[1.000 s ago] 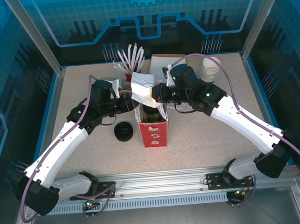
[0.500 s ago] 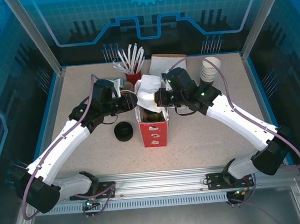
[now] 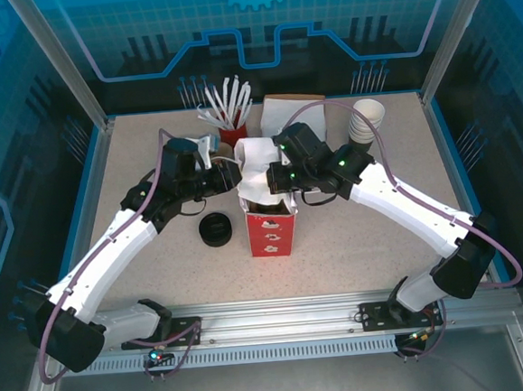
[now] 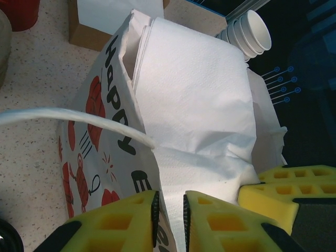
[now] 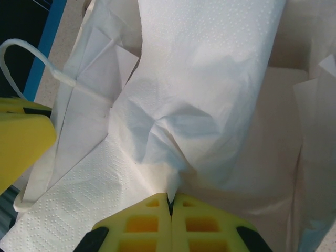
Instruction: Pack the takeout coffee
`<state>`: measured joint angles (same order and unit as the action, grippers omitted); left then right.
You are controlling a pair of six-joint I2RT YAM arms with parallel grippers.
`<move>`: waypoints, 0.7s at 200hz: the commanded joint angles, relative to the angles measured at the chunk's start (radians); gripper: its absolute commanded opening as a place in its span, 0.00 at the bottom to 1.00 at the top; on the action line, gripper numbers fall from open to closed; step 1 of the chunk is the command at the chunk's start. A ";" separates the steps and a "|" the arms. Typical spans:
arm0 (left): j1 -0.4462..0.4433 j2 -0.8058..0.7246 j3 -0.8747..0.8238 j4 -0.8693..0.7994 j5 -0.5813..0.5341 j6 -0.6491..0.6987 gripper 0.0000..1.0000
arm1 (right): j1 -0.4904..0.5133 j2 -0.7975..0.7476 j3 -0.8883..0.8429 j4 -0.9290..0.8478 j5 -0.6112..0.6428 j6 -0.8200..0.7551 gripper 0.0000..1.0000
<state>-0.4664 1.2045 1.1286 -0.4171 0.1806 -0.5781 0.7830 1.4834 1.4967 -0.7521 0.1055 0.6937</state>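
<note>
A red and white paper bag [image 3: 270, 233] stands at the middle of the table, printed with "Happy" on its side [image 4: 107, 131]. White napkins [image 3: 257, 156] [image 4: 194, 100] [image 5: 210, 79] lie over its mouth. The takeout coffee is mostly hidden inside the bag, under them. My right gripper [image 3: 275, 178] [image 5: 170, 197] is over the bag's mouth, shut on a fold of napkin. My left gripper [image 3: 233, 174] [image 4: 169, 203] sits at the bag's left rim. A narrow gap is left between its jaws, and the bag's edge and the napkin run into it. The bag's white handle [image 4: 68, 118] arcs beside it.
A stack of black lids [image 3: 215, 229] lies left of the bag. Behind it are a red cup of white stirrers [image 3: 231, 125] and a brown napkin box [image 3: 293, 110] [image 4: 92, 38]. White-rimmed empty cups [image 3: 367, 120] [image 4: 251, 32] stand stacked at the back right.
My right gripper carried the napkins down over the bag's mouth, covering most of the coffee cup that showed inside. My left gripper's jaws narrowed at the bag's rim.
</note>
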 commanded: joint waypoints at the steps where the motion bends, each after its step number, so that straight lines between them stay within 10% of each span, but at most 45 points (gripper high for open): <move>1: 0.009 -0.007 -0.017 0.026 0.025 -0.008 0.21 | 0.024 0.012 0.022 -0.050 0.037 -0.025 0.00; 140: 0.009 0.010 -0.028 0.004 0.019 0.027 0.19 | 0.046 0.086 0.027 -0.115 0.111 -0.037 0.00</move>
<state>-0.4664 1.2045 1.1133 -0.4126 0.1814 -0.5762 0.8135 1.5303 1.4971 -0.8082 0.1879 0.6708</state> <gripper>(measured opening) 0.196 0.054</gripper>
